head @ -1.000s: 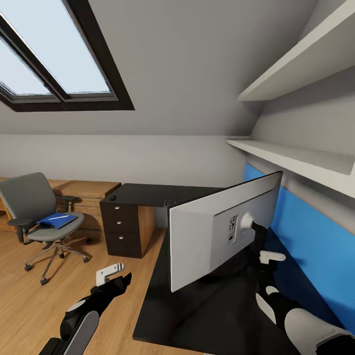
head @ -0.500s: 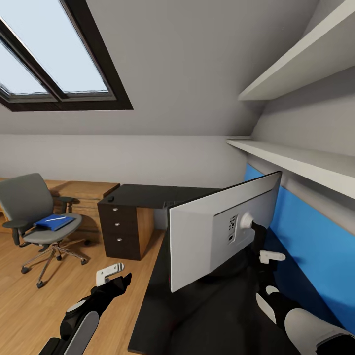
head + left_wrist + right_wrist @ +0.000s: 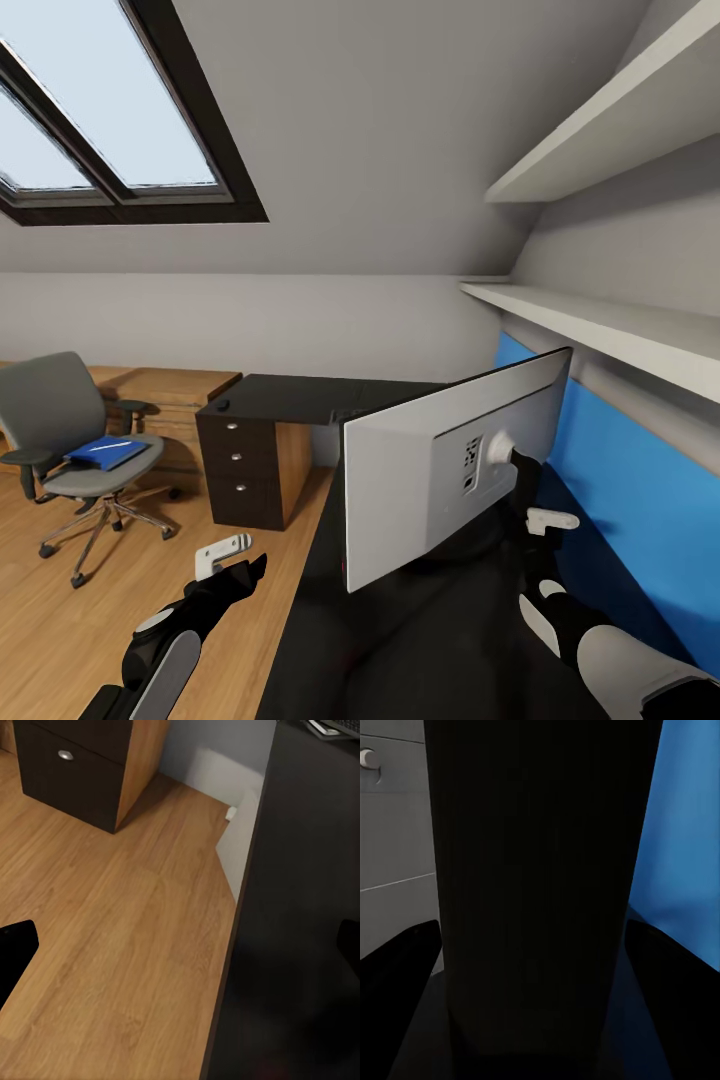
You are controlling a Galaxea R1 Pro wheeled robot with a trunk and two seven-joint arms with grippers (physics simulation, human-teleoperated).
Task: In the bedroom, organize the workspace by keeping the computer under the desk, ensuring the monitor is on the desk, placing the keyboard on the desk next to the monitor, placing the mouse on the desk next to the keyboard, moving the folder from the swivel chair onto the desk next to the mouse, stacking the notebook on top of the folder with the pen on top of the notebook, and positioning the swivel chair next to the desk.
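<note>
The monitor hangs with its grey back toward me over the black desk. My right gripper is shut on its black stand. My left gripper is open above the wooden floor beside the desk's edge. The swivel chair stands at the left, with the blue folder and the white pen on its seat. The mouse lies on the desk's far left corner. A keyboard corner shows on the desk. The pale computer sits under it. The notebook is out of view.
The desk's drawer unit with silver knobs stands between the chair and the monitor. A light wooden cabinet runs behind the chair. White shelves and a blue wall panel close off the right. A skylight is overhead.
The whole view has slid right: chair, drawers and desk edge drift left in the picture. The monitor and both arms keep their places relative to me.
</note>
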